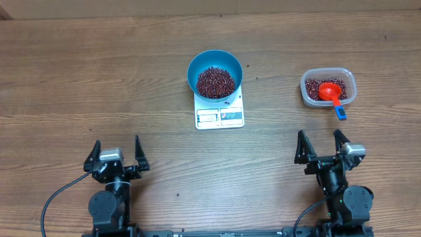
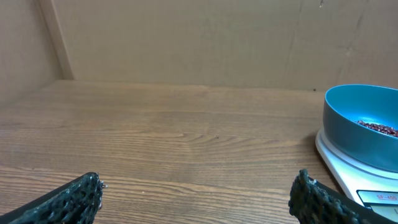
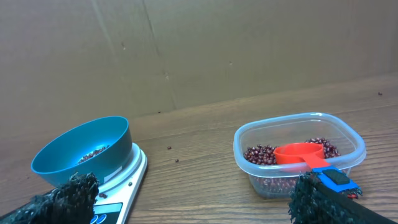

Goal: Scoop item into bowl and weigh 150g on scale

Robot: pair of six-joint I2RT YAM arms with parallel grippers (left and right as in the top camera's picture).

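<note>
A blue bowl [image 1: 214, 74] [image 2: 364, 127] [image 3: 84, 151] stands on the white scale [image 1: 220, 116] [image 2: 348, 168] [image 3: 124, 180] at the table's middle, with a heap of red-brown beans [image 1: 215, 81] [image 3: 93, 154] inside it. More beans [image 1: 316, 89] [image 3: 260, 155] lie in a clear tub [image 1: 328, 87] [image 3: 298, 152] at the right, together with a red scoop [image 1: 330, 92] [image 3: 301, 154] with a blue handle end. My left gripper [image 1: 120, 158] [image 2: 196, 190] is open at the near left, empty. Near right, below the tub, my right gripper [image 1: 323, 147] [image 3: 193, 196] also stands open and empty.
A few stray beans [image 3: 170, 148] lie on the wood between scale and tub, and one [image 1: 247, 65] lies right of the bowl. A cardboard wall [image 2: 186, 37] closes the far side.
</note>
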